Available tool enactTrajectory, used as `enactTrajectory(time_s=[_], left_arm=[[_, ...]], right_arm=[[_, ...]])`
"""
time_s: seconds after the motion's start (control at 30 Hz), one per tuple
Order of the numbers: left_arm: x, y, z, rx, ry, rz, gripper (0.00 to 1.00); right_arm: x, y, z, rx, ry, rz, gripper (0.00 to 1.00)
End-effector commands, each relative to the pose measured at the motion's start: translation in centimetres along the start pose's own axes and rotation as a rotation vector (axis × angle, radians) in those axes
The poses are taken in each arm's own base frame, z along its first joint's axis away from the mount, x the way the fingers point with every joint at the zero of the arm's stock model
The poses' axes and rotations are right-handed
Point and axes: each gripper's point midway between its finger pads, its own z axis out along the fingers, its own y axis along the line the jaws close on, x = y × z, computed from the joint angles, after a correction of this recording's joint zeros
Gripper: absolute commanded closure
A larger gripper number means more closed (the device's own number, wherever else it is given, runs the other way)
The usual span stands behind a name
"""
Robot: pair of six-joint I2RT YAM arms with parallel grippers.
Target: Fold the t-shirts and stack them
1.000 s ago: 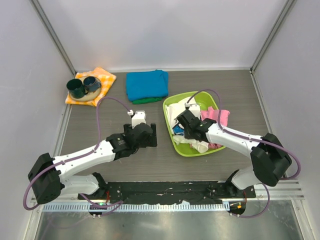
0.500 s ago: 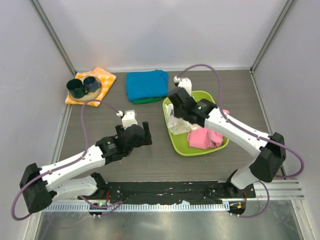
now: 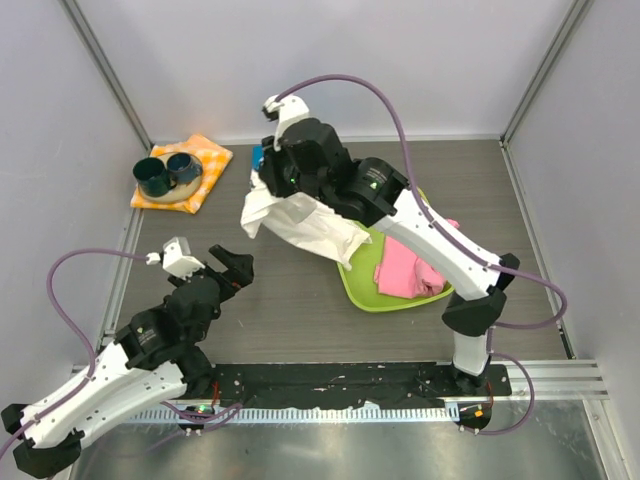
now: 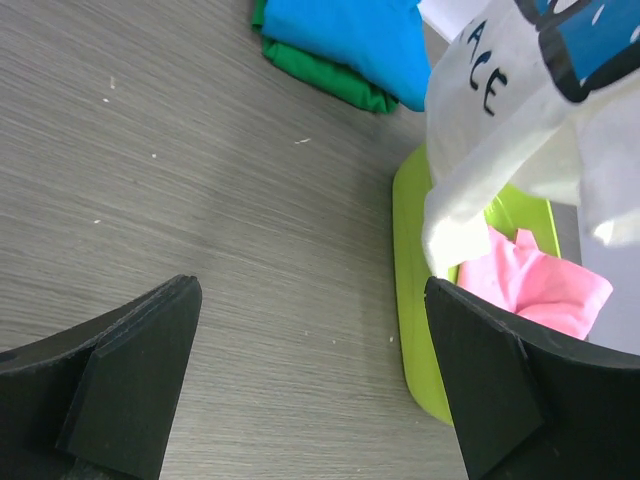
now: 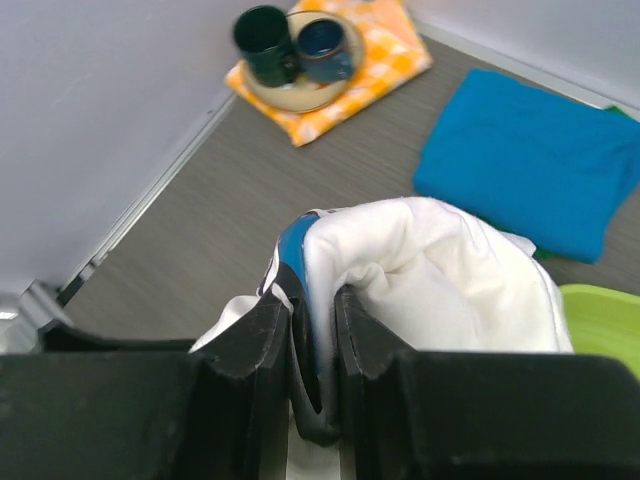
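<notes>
A large white cotton t-shirt with blue prints and dark lettering is held clear of the grey wood-grain table, above its middle and toward the far edge. It is pinched in the right gripper, whose fingers are set narrow around a bunched fold of the fabric, so that the rest hangs loose below. From that pinch the cloth is draped on a slant. One corner droops toward the left edge of the table, while the longer tail runs down and to the right, ending over the left rim of the lime-green plastic tray. Whether the tail touches the rim cannot be told. A crumpled pink cloth is seen in the tray.

The left gripper is held well above the near-left part of the table, its fingers spread wide with nothing between them. From those fingers the hanging garment lies ahead, to the right and higher; in the left wrist view it is seen in the upper right, its lower corner right by the tip of the right finger. The left arm is judged the nearer one to the free drooping corner, and a second hold there would probably be needed before the garment can be spread flat.

A folded turquoise-blue t-shirt is laid upon a folded green t-shirt at the far edge of the table, beyond the hanging garment. The stretch of table between that pile and the left gripper is judged the likely place for spreading.
</notes>
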Motion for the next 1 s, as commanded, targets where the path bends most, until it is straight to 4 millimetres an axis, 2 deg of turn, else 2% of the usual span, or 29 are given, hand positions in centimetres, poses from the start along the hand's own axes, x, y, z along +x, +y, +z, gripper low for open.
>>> enactTrajectory(time_s=[0.0, 0.03, 0.13, 0.17, 0.3, 0.47, 0.5, 0.53, 0.6, 0.63, 0.67, 0.7, 0.73, 0.77, 0.8, 0.83, 0.9, 0.93, 0.97], left_arm=[[-1.0, 2.0, -0.1, -0.087, -0.059, -0.014, 0.00], [-0.9, 2.2, -0.1, -0.093, -0.058, -0.010, 0.00], [-1.1, 2.3, -0.1, -0.097, -0.066, -0.014, 0.00], [-1.1, 2.3, -0.1, -0.098, -0.067, -0.014, 0.00], [-1.3, 2.4, -0.1, -0.100, -0.081, -0.023, 0.00], [-1.4, 2.6, -0.1, -0.104, -0.087, -0.025, 0.00], [-1.3, 2.6, -0.1, -0.107, -0.085, -0.023, 0.00], [-1.4, 2.6, -0.1, -0.107, -0.085, -0.021, 0.00], [-1.2, 2.6, 0.0, -0.112, -0.081, -0.015, 0.00], [-1.2, 2.7, 0.0, -0.110, -0.078, -0.013, 0.00], [-1.0, 2.7, 0.0, -0.110, -0.077, -0.010, 0.00], [-0.7, 2.9, 0.1, -0.114, -0.072, -0.004, 0.00], [-0.6, 2.9, 0.2, -0.113, -0.071, -0.006, 0.00], [-0.4, 2.9, 0.3, -0.113, -0.064, -0.003, 0.00], [-0.1, 3.0, 0.4, -0.114, -0.058, 0.001, 0.00], [0.0, 3.0, 0.5, -0.115, -0.056, 0.005, 0.00], [0.4, 3.1, 0.6, -0.119, -0.043, 0.018, 0.00], [0.5, 3.0, 0.7, -0.117, -0.042, 0.017, 0.00], [0.6, 2.9, 0.8, -0.118, -0.040, 0.019, 0.00]], right_arm=[[-3.4, 5.3, -3.1, -0.208, -0.076, -0.031, 0.99], [-3.9, 6.4, -3.6, -0.241, -0.099, -0.031, 0.99], [-6.3, 7.8, -5.5, -0.318, -0.159, -0.008, 0.99], [-7.6, 8.1, -6.6, -0.343, -0.193, 0.004, 0.99], [-9.5, 8.6, -8.8, -0.398, -0.241, 0.030, 0.99], [-9.1, 8.8, -9.1, -0.422, -0.240, 0.036, 0.99], [-8.2, 8.6, -8.6, -0.409, -0.209, 0.026, 0.99], [-6.2, 8.3, -7.2, -0.381, -0.155, 0.010, 0.99], [-3.6, 6.9, -5.1, -0.297, -0.111, -0.006, 0.99], [0.5, 5.4, -3.1, -0.223, -0.029, -0.032, 0.90], [2.3, 3.9, -2.0, -0.146, -0.008, -0.037, 0.70], [3.3, 1.9, -0.6, -0.050, -0.021, -0.038, 0.37], [7.4, 0.0, 1.0, 0.025, 0.053, -0.070, 0.21], [8.8, -1.3, 1.7, 0.075, 0.076, -0.069, 0.04], [9.8, -3.4, 2.4, 0.155, 0.089, -0.070, 0.04], [12.1, -4.6, 2.8, 0.195, 0.134, -0.083, 0.04], [13.2, -5.8, 2.8, 0.230, 0.145, -0.076, 0.03], [14.5, -6.1, 2.8, 0.233, 0.171, -0.083, 0.03], [14.3, -6.2, 2.2, 0.229, 0.163, -0.072, 0.02]])
